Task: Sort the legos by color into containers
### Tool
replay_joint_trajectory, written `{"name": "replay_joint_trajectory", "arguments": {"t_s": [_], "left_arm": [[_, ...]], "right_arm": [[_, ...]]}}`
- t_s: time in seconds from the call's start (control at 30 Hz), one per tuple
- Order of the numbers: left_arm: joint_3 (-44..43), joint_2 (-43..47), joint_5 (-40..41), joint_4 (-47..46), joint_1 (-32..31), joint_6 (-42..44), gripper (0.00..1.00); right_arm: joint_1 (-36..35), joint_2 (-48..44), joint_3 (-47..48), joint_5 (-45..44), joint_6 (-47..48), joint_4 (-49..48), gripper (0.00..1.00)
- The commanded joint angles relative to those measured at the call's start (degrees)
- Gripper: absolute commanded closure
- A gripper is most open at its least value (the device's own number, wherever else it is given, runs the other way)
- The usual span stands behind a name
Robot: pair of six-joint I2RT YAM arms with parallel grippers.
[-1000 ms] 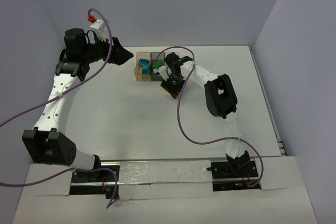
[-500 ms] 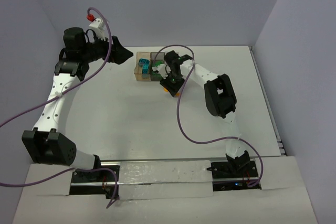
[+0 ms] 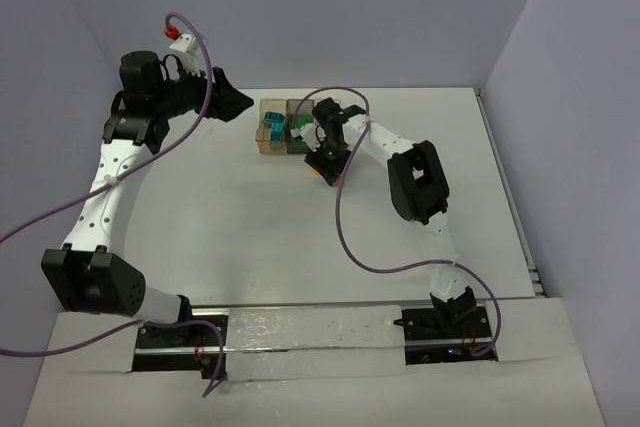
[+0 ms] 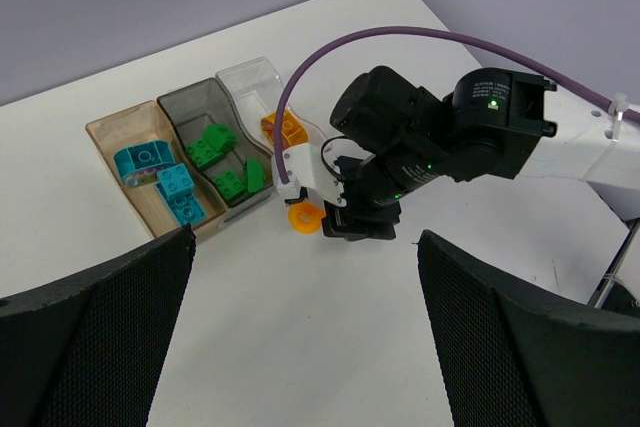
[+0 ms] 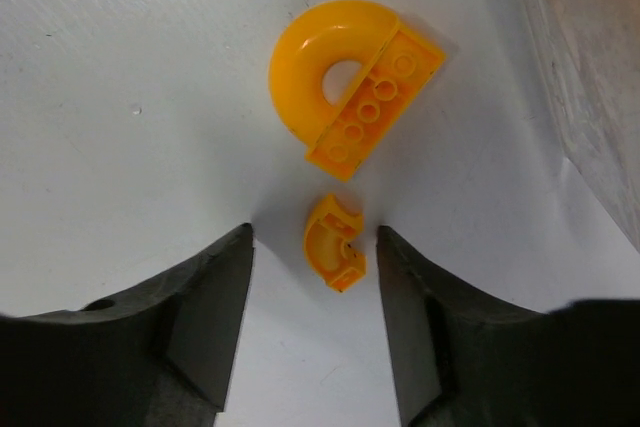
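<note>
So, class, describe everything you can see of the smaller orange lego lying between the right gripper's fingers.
The smaller orange lego is a tiny, glossy plastic piece shaped like a short curved arch with a flat end. It lies loose on the white table, close beside the larger orange half-ring brick but with a narrow gap between them. The right gripper is open astride it, one dark finger on each side, neither touching it.

A white counter [image 3: 250, 227] is lying between pale lilac walls [image 3: 380, 17], and a glossy strip [image 3: 310, 332] is running along its near edge.
</note>
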State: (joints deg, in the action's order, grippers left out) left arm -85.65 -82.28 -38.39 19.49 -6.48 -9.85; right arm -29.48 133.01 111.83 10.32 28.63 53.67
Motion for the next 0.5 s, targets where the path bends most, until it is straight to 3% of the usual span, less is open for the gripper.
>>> {"name": "replay_joint_trajectory", "arguments": {"t_s": [0.0,0.2,0.47], "left_arm": [[-3.2,0.5,-0.8,-0.6,0.2,0.2,0.01],[-3.7,0.5,-1.0,-0.4,0.2,0.1,0.01],[-3.6,1.2,-0.5,-0.2,0.2,0.6,0.01]], "right_arm": [[0.7,1.3,0.7,-0.4,0.8,0.2,0.44],[0.7,1.5,0.3,0.8,2.0,1.3,0.47],[-0.1,-1.9,-3.0,3.7,3.1,1.7,0.83]]}}
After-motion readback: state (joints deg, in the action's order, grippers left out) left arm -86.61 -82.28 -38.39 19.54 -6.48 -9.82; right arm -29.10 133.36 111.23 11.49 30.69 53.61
